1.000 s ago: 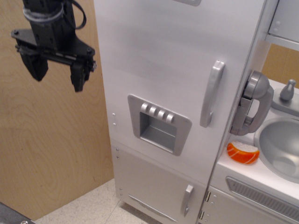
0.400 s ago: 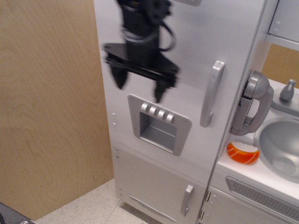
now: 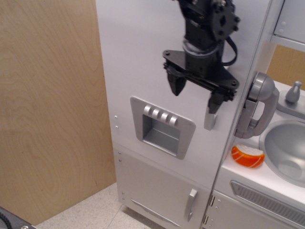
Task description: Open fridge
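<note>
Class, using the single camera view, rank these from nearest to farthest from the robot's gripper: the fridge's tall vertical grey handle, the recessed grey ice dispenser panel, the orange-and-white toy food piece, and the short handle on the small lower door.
From the black gripper:
1. Tall vertical grey handle, right beside its right finger.
2. Recessed grey ice dispenser panel, just below-left.
3. Orange-and-white toy food piece, lower right on the counter.
4. Short lower-door handle, far below.

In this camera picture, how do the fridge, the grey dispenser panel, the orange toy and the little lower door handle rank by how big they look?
Largest to smallest, as they look:
1. fridge
2. dispenser panel
3. orange toy
4. lower door handle

The toy and the lower handle look close in size, so their order is unsure.
</note>
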Robot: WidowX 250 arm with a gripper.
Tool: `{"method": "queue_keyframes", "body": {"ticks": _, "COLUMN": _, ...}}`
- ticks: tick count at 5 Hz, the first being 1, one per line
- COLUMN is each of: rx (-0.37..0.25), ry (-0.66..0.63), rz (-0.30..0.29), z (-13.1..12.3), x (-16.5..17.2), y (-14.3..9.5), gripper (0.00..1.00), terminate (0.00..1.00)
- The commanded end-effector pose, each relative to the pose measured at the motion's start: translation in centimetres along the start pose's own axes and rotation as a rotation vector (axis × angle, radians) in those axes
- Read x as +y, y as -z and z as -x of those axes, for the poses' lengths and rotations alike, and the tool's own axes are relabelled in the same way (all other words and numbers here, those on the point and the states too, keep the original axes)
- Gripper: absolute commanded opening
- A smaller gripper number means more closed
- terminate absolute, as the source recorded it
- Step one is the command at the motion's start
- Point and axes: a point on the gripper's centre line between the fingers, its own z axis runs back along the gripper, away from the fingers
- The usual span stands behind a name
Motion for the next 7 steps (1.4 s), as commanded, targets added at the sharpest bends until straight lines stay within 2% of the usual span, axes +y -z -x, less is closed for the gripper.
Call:
{"method": "queue_keyframes", "body": {"ticks": 1, "rx": -0.118, "ry": -0.035, "rz": -0.017, "z": -2.7, "x": -1.6, "y": 0.0, "gripper": 1.0, "terminate": 0.0}}
{"method": "queue_keyframes", "body": {"ticks": 2, "rx": -0.132, "ry": -0.073, "rz": -0.025, "z": -2.9, "x": -1.2, "y": 0.2, "gripper": 0.0, "terminate": 0.0}}
{"method": "queue_keyframes", "body": {"ticks": 4, "rx": -0.143, "ry": -0.107, "rz": -0.005, "z": -2.8, "x": -0.5, "y": -0.5, "gripper": 0.0, "terminate": 0.0}}
{"method": "queue_keyframes", "body": {"ticks": 5, "rx": -0.117, "ry": -0.108, "rz": 0.012, "z": -1.3, "x": 0.2, "y": -1.4, "gripper": 0.0, "terminate": 0.0}}
{"method": "queue_keyframes", "body": {"ticks": 7, "rx": -0.079, "ry": -0.061, "rz": 0.025, "z": 3.6, "x": 2.5, "y": -3.7, "gripper": 0.0, "terminate": 0.0}}
